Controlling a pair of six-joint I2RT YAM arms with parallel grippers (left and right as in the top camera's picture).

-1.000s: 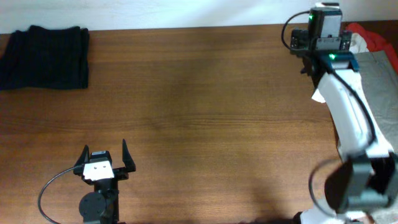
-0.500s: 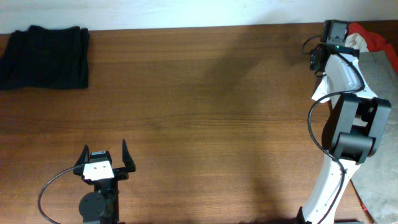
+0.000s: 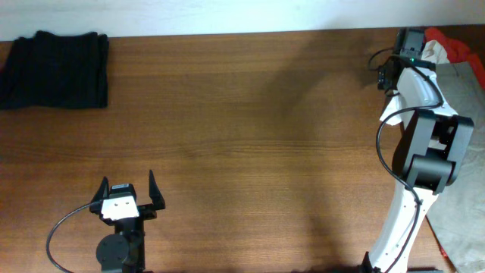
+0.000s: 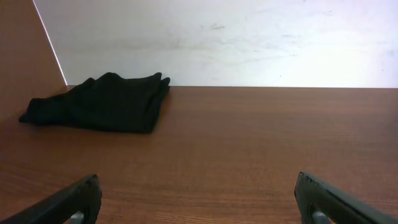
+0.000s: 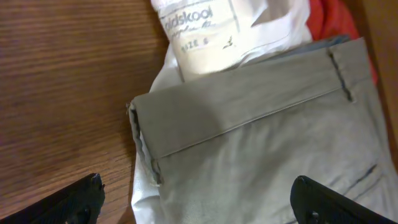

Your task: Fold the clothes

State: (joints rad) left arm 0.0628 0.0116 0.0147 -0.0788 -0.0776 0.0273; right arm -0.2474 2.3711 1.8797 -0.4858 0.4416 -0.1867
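Observation:
The khaki trousers (image 5: pixel 267 143) lie at the table's right end, waistband and belt loop toward the back; they also show in the overhead view (image 3: pixel 464 95). A white garment with a size label (image 5: pixel 199 31) and a red one (image 5: pixel 333 18) lie behind them, at the far right corner (image 3: pixel 453 44). My right gripper (image 5: pixel 196 190) is open and empty, hovering over the trousers' waistband corner; it shows in the overhead view (image 3: pixel 408 47). A folded dark garment (image 3: pixel 54 70) lies at the far left (image 4: pixel 102 101). My left gripper (image 3: pixel 127 199) is open and empty at the near left (image 4: pixel 198 186).
Bare brown wood table (image 3: pixel 242 136) runs between the two arms. A white wall (image 4: pixel 217 37) bounds the back edge. The right arm's white links (image 3: pixel 413 189) stand along the right side, next to the clothes pile.
The right arm has come down, and its wrist has shifted slightly right toward the clothes pile. The left arm and the dark garment have not moved.

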